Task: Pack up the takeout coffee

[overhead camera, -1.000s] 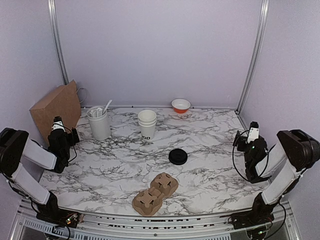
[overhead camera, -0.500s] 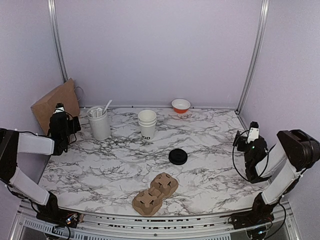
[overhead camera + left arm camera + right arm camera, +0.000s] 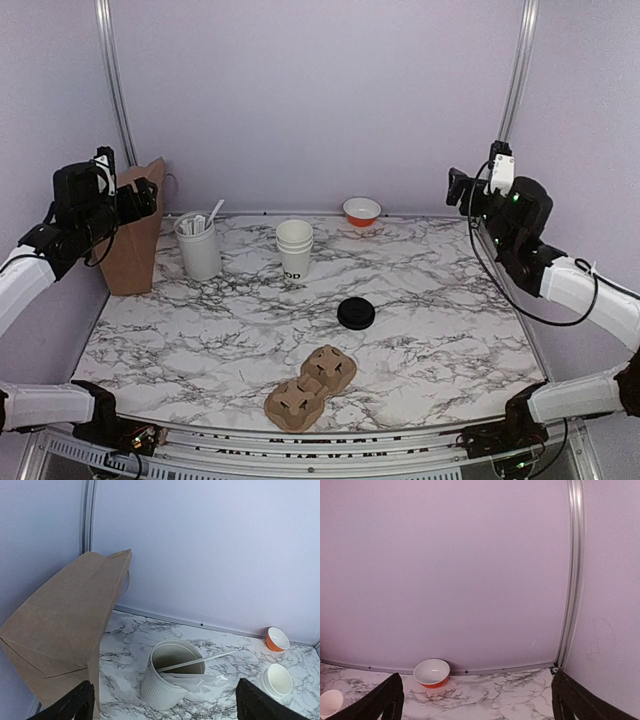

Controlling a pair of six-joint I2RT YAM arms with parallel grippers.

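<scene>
A stack of white paper cups [image 3: 294, 247] with dark lettering stands at the back middle of the marble table; its rim shows in the left wrist view [image 3: 276, 680] and at the right wrist view's lower left corner [image 3: 330, 703]. A black lid [image 3: 356, 313] lies in the middle. A brown pulp cup carrier [image 3: 311, 387] lies near the front. My left gripper [image 3: 140, 196] is raised high at the far left, open and empty, in front of the brown paper bag [image 3: 133, 235]. My right gripper [image 3: 462, 190] is raised high at the far right, open and empty.
A grey-white ribbed canister of utensils [image 3: 197, 246] stands right of the bag and shows in the left wrist view [image 3: 170, 678]. An orange-and-white bowl [image 3: 361, 211] sits at the back wall. Purple walls and metal corner posts [image 3: 512, 110] enclose the table.
Both arms have risen from low at the table's sides to high positions, the left first. The paper bag now looks narrower and more upright behind the left gripper. Cups, lid and carrier have not moved.
</scene>
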